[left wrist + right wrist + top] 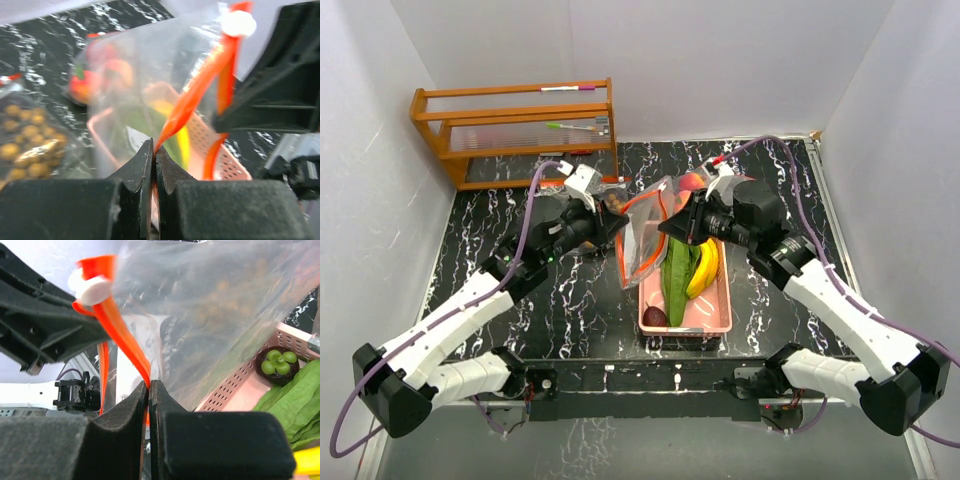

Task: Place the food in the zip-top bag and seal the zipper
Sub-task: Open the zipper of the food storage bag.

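Note:
A clear zip-top bag with an orange zipper strip hangs between my two grippers, above the left end of a pink basket. My left gripper is shut on the bag's orange rim, and my right gripper is shut on the opposite orange rim. A white slider sits on the zipper. In the basket lie a green leafy vegetable, a yellow banana and a dark purple fruit. An orange-red fruit rests behind the basket. A tan longan bunch lies on the table to the left.
A wooden rack with pens stands at the back left against the wall. The table top is black marble with white veins. White walls close in the left, back and right sides.

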